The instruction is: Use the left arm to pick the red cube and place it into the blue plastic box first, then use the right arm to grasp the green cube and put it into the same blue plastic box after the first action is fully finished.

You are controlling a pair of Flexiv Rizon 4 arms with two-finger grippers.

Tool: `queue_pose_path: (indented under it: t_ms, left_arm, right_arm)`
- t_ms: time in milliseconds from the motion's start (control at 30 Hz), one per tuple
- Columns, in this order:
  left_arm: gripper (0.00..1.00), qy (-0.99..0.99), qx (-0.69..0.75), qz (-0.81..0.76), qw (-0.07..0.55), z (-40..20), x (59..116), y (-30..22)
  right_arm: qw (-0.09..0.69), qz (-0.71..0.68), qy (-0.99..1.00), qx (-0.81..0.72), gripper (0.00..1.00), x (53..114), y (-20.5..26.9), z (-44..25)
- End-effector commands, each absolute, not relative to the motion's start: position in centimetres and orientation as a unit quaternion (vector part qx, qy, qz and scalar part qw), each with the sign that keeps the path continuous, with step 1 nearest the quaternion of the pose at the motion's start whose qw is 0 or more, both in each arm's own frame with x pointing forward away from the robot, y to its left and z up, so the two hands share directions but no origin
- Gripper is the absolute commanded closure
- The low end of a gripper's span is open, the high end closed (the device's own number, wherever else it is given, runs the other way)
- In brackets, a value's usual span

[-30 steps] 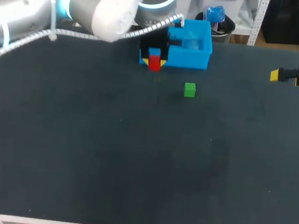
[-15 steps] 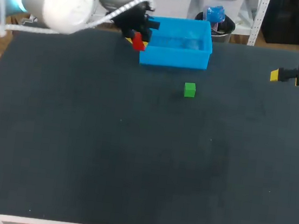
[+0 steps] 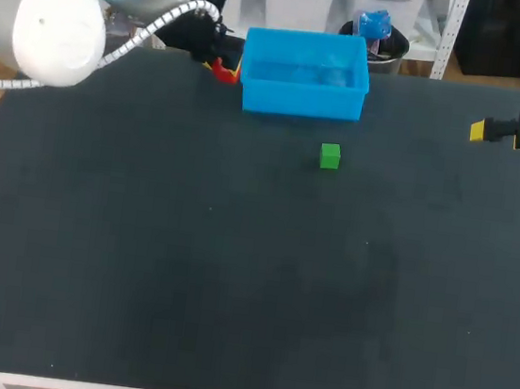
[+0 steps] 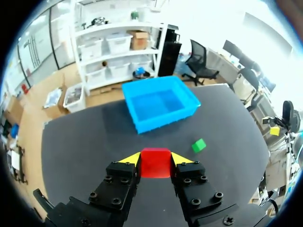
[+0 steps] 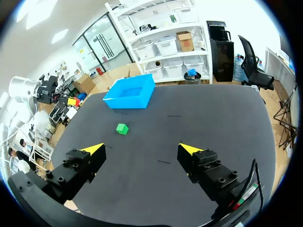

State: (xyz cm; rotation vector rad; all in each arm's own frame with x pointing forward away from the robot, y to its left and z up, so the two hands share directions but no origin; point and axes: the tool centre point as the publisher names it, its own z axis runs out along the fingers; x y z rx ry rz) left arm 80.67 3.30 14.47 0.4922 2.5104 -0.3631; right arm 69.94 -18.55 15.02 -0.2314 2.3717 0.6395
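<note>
Holding red cube (image 4: pixel 155 162) near blue box (image 4: pixel 166 118)

A red cube (image 4: pixel 155 162), green cube (image 3: pixel 330 156), blue box (image 3: pixel 300 97) (table (image 3: pixel 231 276): plain black).

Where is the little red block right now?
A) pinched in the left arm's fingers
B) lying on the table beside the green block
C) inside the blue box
A: the red block is clamped between the yellow tips of the left gripper, outside the blue box.
</note>
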Motion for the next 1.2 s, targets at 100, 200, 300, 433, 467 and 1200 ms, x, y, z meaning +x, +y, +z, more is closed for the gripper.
queue_pose_path:
  t_ms: [100, 200, 300, 433, 467, 1200]
  left_arm:
    - [1.00, 0.931, 0.189, -0.151, 0.274, 14.4, 80.6, 3.6]
    - [1.00, 0.931, 0.189, -0.151, 0.274, 14.4, 80.6, 3.6]
    - [1.00, 0.931, 0.189, -0.151, 0.274, 14.4, 80.6, 3.6]
    - [1.00, 0.931, 0.189, -0.151, 0.274, 14.4, 80.6, 3.6]
    - [1.00, 0.931, 0.189, -0.151, 0.274, 14.4, 80.6, 3.6]
    - [1.00, 0.911, 0.251, -0.176, 0.278, 12.9, 90.1, -4.1]
  right_arm:
    - [0.331, 0.244, 0.907, -0.089, 0.00, 70.0, -18.5, 15.0]
    - [0.331, 0.244, 0.907, -0.089, 0.00, 70.0, -18.5, 15.0]
    - [0.331, 0.244, 0.907, -0.089, 0.00, 70.0, -18.5, 15.0]
    - [0.331, 0.244, 0.907, -0.089, 0.00, 70.0, -18.5, 15.0]
    - [0.331, 0.244, 0.907, -0.089, 0.00, 70.0, -18.5, 15.0]
    - [0.331, 0.244, 0.907, -0.089, 0.00, 70.0, -18.5, 15.0]
